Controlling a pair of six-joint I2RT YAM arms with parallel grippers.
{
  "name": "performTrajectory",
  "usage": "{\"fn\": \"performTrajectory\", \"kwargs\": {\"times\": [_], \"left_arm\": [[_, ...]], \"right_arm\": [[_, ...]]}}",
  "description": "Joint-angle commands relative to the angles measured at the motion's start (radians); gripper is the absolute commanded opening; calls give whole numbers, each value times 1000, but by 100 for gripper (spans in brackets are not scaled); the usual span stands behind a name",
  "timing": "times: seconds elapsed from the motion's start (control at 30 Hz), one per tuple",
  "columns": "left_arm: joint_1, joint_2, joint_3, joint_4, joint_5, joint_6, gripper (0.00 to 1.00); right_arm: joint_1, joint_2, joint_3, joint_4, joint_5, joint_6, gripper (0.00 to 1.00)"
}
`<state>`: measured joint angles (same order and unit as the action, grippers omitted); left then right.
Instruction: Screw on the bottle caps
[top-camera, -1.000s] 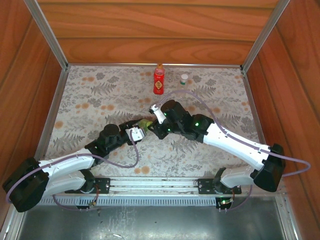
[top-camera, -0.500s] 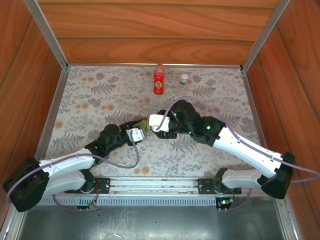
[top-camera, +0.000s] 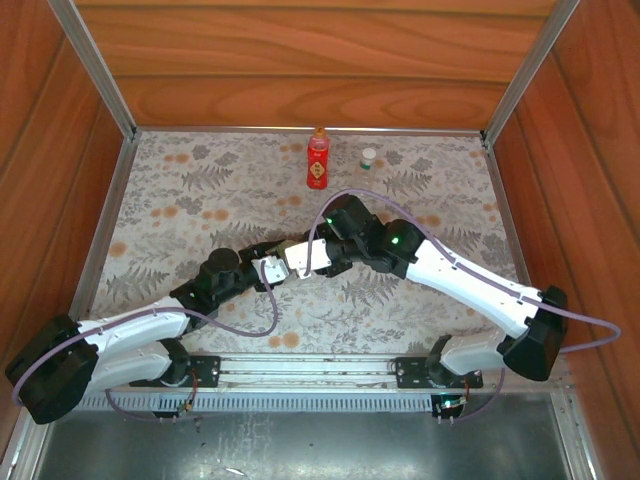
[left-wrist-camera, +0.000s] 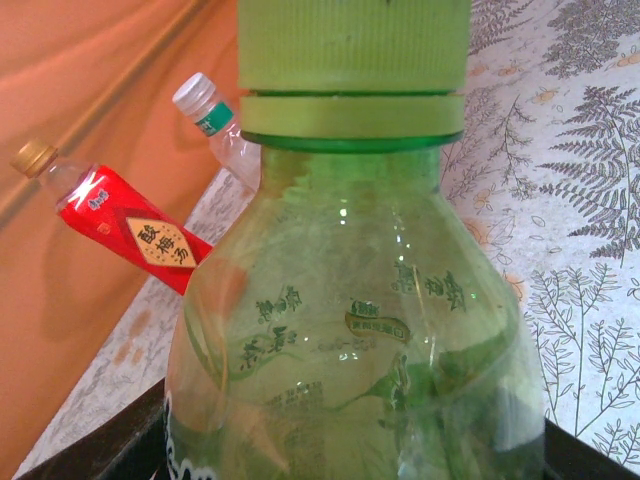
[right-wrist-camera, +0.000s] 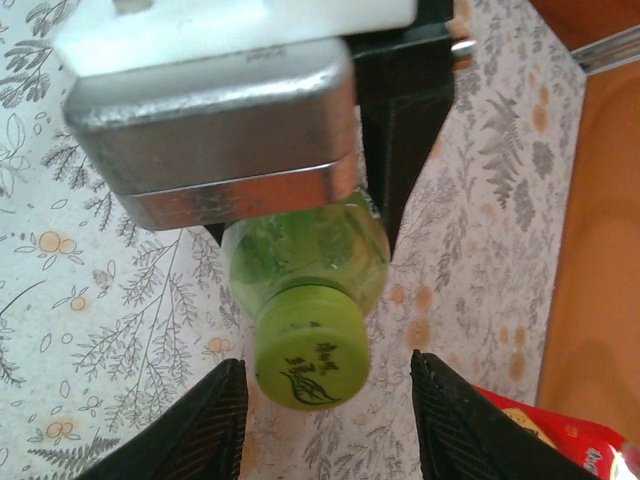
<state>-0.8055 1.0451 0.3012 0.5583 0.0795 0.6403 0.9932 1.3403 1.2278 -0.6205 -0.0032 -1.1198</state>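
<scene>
Right gripper (right-wrist-camera: 326, 365) has slid in toward the green bottle (left-wrist-camera: 350, 330) since the earlier frame. Its jaws stand spread either side of the green cap (right-wrist-camera: 308, 352), touching neither side. Left gripper (top-camera: 270, 268) pinches the bottle's body, tilted above the cloth. The cap sits nearer one finger, so an off-centre squeeze could cross-thread it or twist the bottle loose.

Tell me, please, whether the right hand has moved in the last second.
Yes. The right hand has mainly twisted at the wrist.
</scene>
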Motion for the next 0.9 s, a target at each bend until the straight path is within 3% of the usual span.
{"fn": "performTrajectory", "kwargs": {"times": [0.0, 0.3, 0.43, 0.57, 0.87], "left_arm": [[-4, -16, -10, -3, 7, 15, 58], [-4, -20, -11, -3, 5, 15, 58], [-3, -21, -13, -5, 2, 14, 58], [-3, -19, -11, -5, 1, 15, 58], [-3, -13, -10, -7, -7, 16, 58]], "right_arm": [[-5, 16, 14, -24, -15, -41, 47], [-7, 34, 2, 13, -26, 3, 30], [-10, 21, -17, 45, -38, 137, 12], [-16, -15, -47, 114, -42, 434, 0], [-19, -12, -14, 175, 107, 1363, 0]]}}
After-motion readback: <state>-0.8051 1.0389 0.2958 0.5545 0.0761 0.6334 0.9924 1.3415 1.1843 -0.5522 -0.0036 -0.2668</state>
